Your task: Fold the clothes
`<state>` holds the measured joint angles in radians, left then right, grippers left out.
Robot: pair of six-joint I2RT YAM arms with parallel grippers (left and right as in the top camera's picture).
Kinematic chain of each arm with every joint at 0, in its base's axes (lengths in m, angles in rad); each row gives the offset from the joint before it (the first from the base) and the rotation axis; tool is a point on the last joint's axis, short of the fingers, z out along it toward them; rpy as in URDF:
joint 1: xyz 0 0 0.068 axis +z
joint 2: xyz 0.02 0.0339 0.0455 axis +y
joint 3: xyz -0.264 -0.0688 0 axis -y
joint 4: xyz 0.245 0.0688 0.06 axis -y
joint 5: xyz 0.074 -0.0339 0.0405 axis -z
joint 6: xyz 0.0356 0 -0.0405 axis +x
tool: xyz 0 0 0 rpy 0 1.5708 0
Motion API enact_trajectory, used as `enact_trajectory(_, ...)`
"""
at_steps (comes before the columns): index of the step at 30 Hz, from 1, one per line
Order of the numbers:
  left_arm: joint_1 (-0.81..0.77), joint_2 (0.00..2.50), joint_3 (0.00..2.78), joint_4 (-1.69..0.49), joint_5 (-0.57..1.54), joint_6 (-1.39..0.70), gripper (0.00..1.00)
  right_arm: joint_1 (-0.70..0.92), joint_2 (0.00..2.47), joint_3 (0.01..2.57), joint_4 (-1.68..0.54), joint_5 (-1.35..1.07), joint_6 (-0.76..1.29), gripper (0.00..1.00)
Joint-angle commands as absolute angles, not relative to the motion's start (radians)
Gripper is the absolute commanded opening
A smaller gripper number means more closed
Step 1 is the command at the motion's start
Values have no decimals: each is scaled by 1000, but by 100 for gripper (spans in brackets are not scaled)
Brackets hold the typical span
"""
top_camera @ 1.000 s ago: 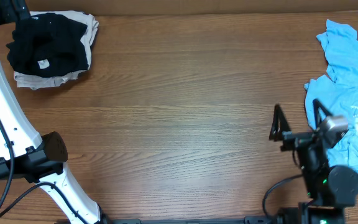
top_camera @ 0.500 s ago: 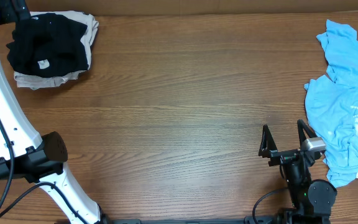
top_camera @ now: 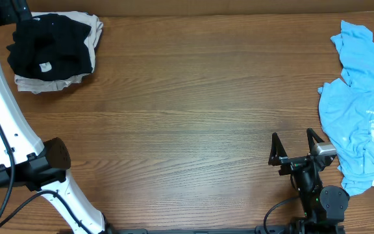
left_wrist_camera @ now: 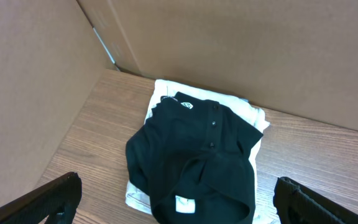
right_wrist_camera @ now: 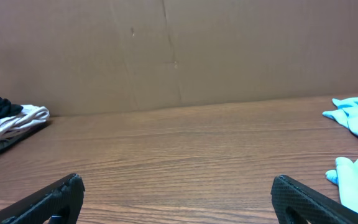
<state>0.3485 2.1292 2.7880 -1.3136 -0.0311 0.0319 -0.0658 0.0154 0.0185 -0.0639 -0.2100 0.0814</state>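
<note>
A black garment (top_camera: 49,47) with a small white label lies bunched on top of a folded cream garment (top_camera: 89,36) at the table's far left corner. It also shows in the left wrist view (left_wrist_camera: 194,162). My left gripper (left_wrist_camera: 179,198) is open and empty, hanging above that pile; in the overhead view only its arm shows at the top left. A crumpled light-blue shirt (top_camera: 359,110) lies along the right edge. My right gripper (top_camera: 293,146) is open and empty, low near the front edge, just left of the blue shirt (right_wrist_camera: 356,149).
Brown cardboard walls (right_wrist_camera: 166,50) stand behind the table and along its left side (left_wrist_camera: 23,87). The left arm's white links (top_camera: 5,123) run down the left side. The wooden table top (top_camera: 187,110) lies between the two piles.
My right arm has drawn back toward the front edge, away from the blue shirt, and has settled low. The left arm and both piles have not moved.
</note>
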Motion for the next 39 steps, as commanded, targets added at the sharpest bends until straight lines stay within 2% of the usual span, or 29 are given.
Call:
enact_trajectory(1, 347, 2122, 2789, -1312, -33, 22, 100, -72, 3, 8, -61, -207, 81, 100)
enact_trajectory(22, 343, 2118, 2790, -1312, -33, 22, 100, -72, 3, 8, -61, -207, 81, 100)
enact_trajectory(27, 300, 2085, 2775, -1312, -33, 22, 100, -72, 3, 8, -61, -207, 81, 100)
enact_trajectory(32, 182, 1911, 2551, -1305, -33, 22, 100, -72, 3, 8, -61, -207, 81, 100)
enact_trajectory(39, -23, 1578, 1993, -1304, -33, 22, 100, -72, 3, 8, -61, -207, 81, 100)
